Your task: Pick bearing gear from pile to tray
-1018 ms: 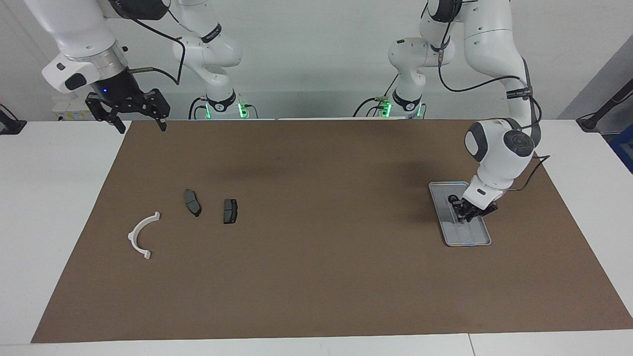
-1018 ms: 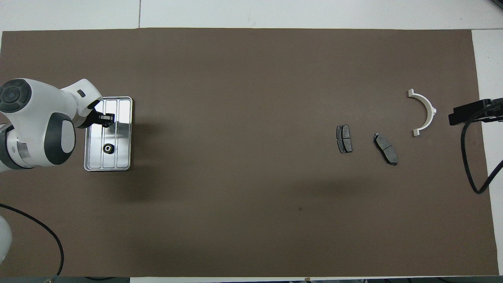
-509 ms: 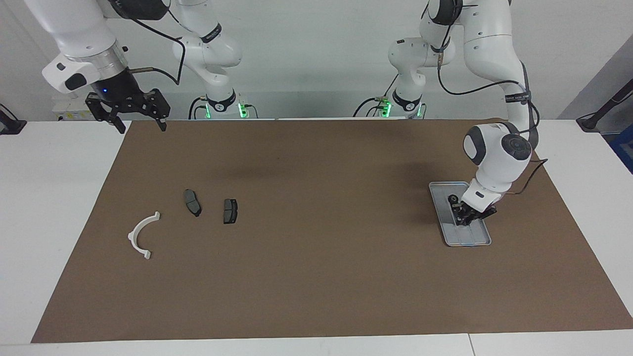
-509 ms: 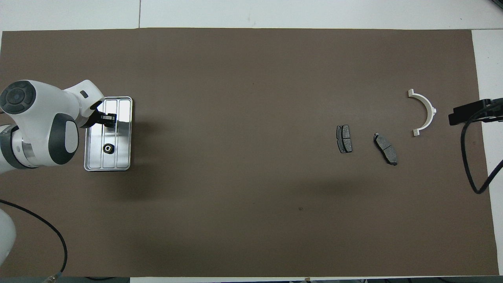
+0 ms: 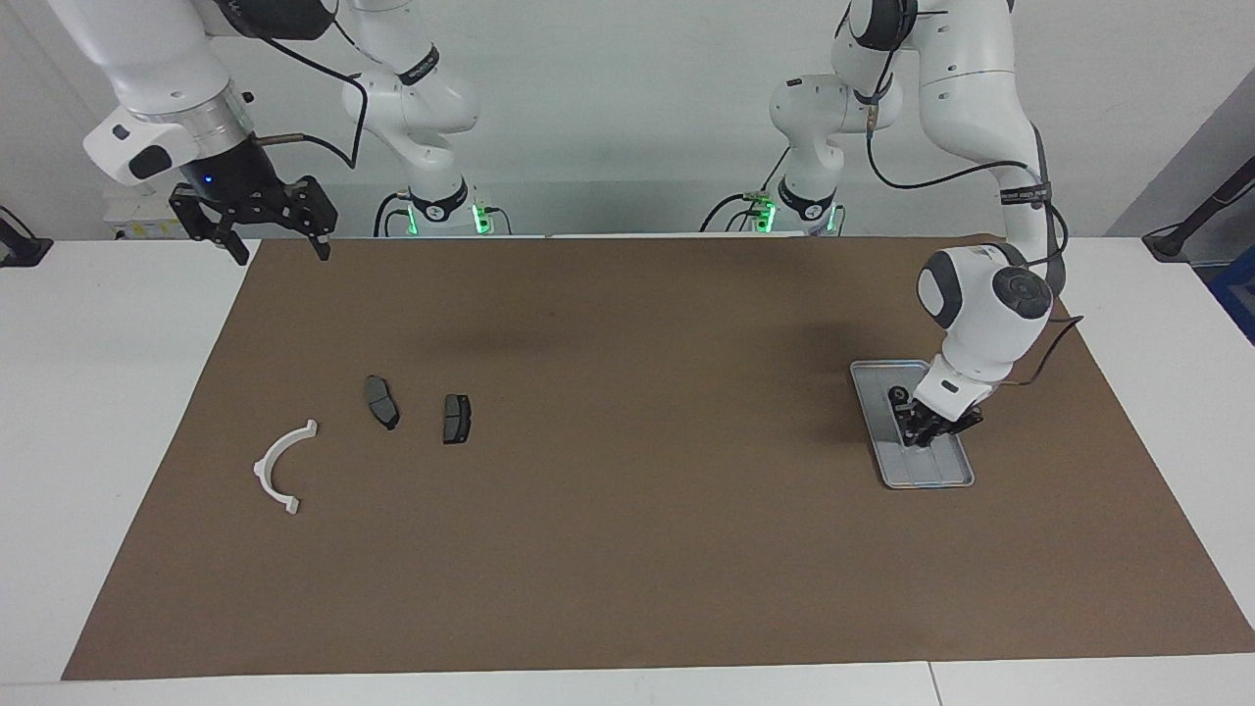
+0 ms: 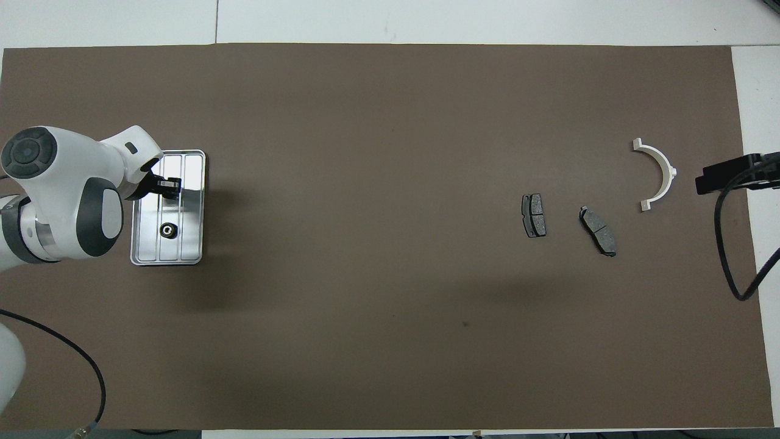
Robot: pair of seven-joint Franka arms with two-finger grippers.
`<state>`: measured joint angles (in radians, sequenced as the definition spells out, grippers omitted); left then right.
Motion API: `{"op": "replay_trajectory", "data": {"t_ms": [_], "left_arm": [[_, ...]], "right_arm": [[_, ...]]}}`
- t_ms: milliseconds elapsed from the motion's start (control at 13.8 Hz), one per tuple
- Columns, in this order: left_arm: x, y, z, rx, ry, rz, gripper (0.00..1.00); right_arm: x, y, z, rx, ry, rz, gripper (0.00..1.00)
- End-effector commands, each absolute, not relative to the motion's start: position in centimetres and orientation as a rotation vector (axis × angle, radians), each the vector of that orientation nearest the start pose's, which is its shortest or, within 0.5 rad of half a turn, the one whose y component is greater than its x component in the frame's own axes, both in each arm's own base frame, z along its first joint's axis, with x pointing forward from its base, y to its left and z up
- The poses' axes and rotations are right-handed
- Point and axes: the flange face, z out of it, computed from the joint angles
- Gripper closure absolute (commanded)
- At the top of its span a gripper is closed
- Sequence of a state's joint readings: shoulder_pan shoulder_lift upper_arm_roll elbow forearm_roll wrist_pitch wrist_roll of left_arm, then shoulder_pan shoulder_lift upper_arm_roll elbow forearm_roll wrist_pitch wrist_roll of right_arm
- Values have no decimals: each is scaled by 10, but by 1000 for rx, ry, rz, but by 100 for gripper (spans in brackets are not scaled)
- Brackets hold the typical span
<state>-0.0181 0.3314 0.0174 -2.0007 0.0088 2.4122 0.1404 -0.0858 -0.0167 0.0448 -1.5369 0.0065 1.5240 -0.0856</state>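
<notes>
Silver tray [image 6: 192, 164] sits at the left arm's end of the brown mat [image 6: 378, 305], one black gear [image 6: 167, 230] on its floor, and the left gripper [image 6: 166, 185] hangs low over it, whether its fingers are parted I cannot tell. Toward the right arm's end lie two brake pads [image 5: 454, 418], then the white arc [image 5: 279, 466] farther out. The right gripper [image 5: 277, 235] waits high, fingers wide and empty.

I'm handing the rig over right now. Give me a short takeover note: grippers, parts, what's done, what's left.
Left gripper: low over the tray; grip unclear.
Right gripper: open, empty, waiting up at its own end of the table.
Parts: one black gear lies in the tray. Two brake pads and the white arc lie on the mat at the right arm's end.
Done: a gear is in the tray.
Left: no loose gears visible; check the left grip, release anything it holds into the tray, then retract the left arm.
</notes>
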Motion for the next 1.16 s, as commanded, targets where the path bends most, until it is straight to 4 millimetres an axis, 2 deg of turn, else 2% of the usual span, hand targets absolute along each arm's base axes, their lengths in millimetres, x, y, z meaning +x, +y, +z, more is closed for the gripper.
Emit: {"op": "replay_trajectory", "data": {"t_ms": [0, 145, 218, 436, 582, 727, 945, 1091], "left_arm": [[609, 3, 298, -3122, 226, -146, 0], [612, 17, 308, -3140, 165, -166, 0], [612, 19, 321, -3145, 149, -181, 0], [608, 19, 381, -3143, 148, -228, 0], [599, 19, 420, -3146, 144, -223, 0], [593, 17, 458, -3153, 152, -188, 0], [595, 12, 510, -3167, 174, -46, 0], [584, 7, 538, -3166, 180, -50, 0]], "right_arm": [[540, -25, 646, -3149, -96, -18, 0], [540, -25, 645, -3149, -96, -18, 0], [541, -24, 645, -3151, -99, -18, 0], [541, -24, 645, -3151, -99, -18, 0], [541, -24, 646, -3151, -99, -20, 0], [540, -24, 646, -3151, -99, -18, 0], [540, -24, 646, -3151, -99, -18, 0], [540, -24, 646, -3151, -99, -18, 0]]}}
